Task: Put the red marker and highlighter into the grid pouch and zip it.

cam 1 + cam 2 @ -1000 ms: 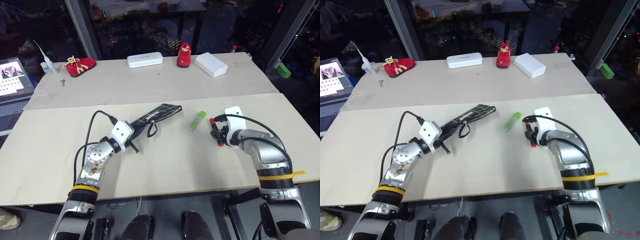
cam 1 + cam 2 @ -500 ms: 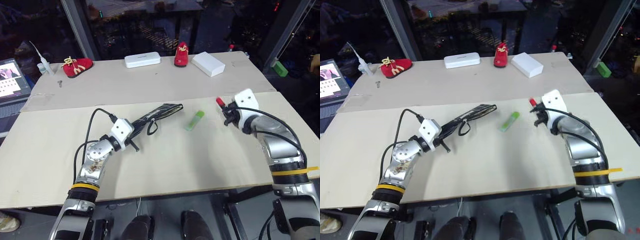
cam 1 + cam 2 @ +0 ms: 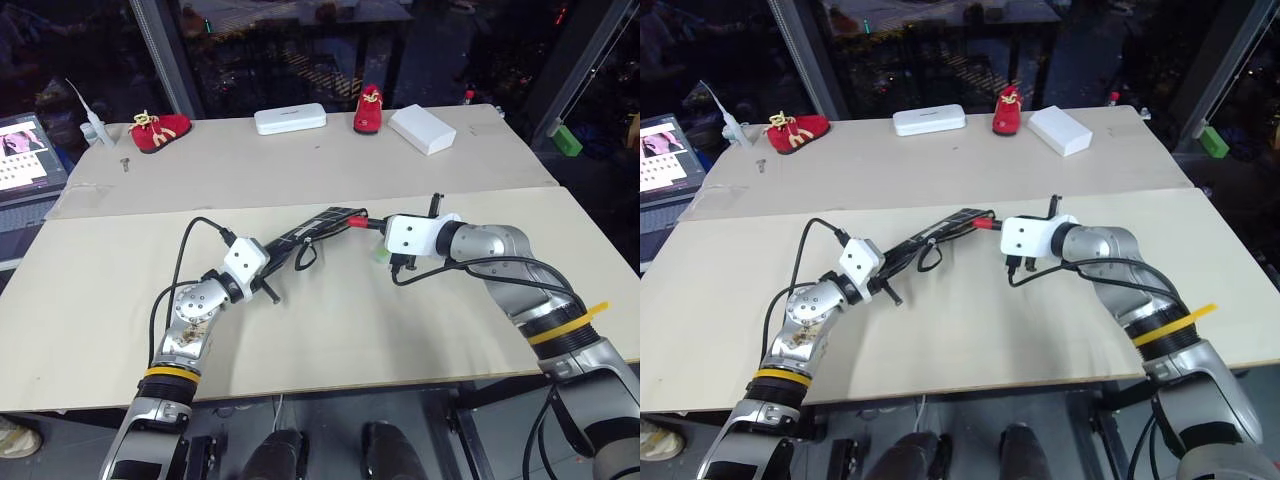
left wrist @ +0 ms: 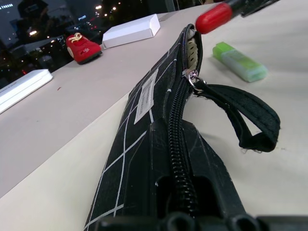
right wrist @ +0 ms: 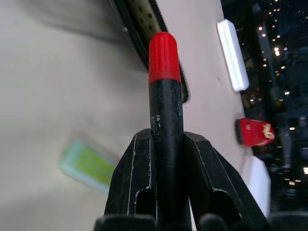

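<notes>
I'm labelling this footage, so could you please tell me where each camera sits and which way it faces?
Left eye and right eye views: on the head, looking forward and down at the table; both arms show.
Left wrist view: on the left wrist, looking along the pouch toward its open end; the left end effector shuts on it.
Right wrist view: on the right wrist, looking along the marker held by the right end effector.
Shared: both wrist views show the marker's red tip at the pouch mouth, and the highlighter.

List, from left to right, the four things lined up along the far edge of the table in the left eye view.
Red shoe → flat white case → second red shoe → white box.
</notes>
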